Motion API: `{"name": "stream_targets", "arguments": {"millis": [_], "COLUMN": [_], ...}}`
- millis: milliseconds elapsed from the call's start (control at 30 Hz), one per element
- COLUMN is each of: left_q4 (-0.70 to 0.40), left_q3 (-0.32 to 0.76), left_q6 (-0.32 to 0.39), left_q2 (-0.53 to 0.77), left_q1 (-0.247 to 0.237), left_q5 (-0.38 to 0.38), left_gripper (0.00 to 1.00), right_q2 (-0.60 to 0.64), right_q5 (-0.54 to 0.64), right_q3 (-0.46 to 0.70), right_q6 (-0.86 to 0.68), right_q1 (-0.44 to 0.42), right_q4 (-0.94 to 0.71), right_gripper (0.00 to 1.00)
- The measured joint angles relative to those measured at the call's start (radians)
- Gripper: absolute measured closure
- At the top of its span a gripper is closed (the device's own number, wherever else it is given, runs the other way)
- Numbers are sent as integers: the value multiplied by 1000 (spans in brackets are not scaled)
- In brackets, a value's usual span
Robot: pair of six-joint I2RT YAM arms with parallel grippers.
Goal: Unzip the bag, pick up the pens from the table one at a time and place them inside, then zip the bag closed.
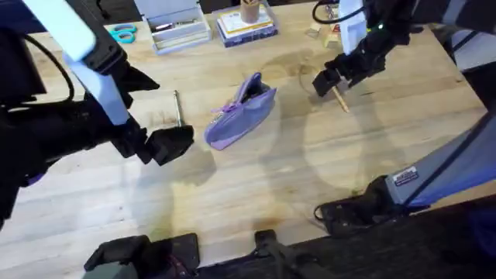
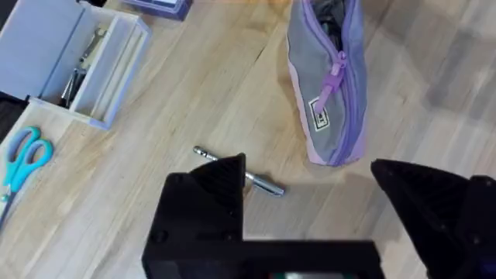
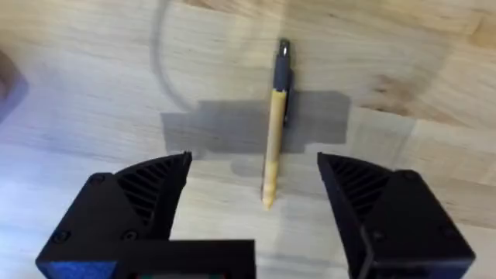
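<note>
The lavender bag [image 1: 240, 115] lies on the table [image 1: 256, 186] near the middle, its zipper parted at the far end and showing a dark inside [image 2: 329, 17]. The purple zipper pull [image 2: 335, 74] hangs partway along the bag. A silver-grey pen [image 1: 177, 107] lies left of the bag. My left gripper [image 1: 180, 141] hovers open just in front of it, one finger [image 2: 209, 194] covering the pen's middle [image 2: 263, 183]. The yellow-tan pen [image 3: 273, 132] with a black end lies on the wood to the right. My right gripper [image 3: 260, 190] is open over it, a finger on each side [image 1: 332, 80].
A clear plastic box [image 1: 180, 27] and teal-handled scissors [image 1: 122, 33] sit at the back left. Stacked books [image 1: 246, 28] with a cup of pencils stand at the back centre. Small blocks [image 1: 319, 31] lie at the back right.
</note>
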Motion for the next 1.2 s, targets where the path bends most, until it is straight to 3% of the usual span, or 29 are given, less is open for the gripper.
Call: {"name": "stream_targets", "arguments": {"millis": [267, 433, 500, 533, 633, 1033, 1200], "left_q4": [0, 0, 0, 0, 0, 0, 0], "left_q3": [0, 0, 0, 0, 0, 0, 0], "left_q6": [0, 0, 0, 0, 0, 0, 0], "left_q2": [0, 0, 0, 0, 0, 0, 0], "left_q1": [0, 0, 0, 0, 0, 0, 0], "left_q5": [0, 0, 0, 0, 0, 0, 0], "left_gripper": [7, 7, 7, 7, 7, 7, 7], "right_q2": [4, -16, -18, -18, -18, -20, -98], "right_q5": [10, 26, 29, 33, 36, 26, 24], "right_q3": [-85, -118, -120, -121, -121, -80, -19], "right_q6": [18, 38, 49, 68, 84, 100, 99], "right_q1": [0, 0, -2, -2, -3, 19, 76], "right_q4": [101, 146, 155, 162, 169, 111, 112], "right_gripper": [7, 167, 356, 652, 937, 972, 970]}}
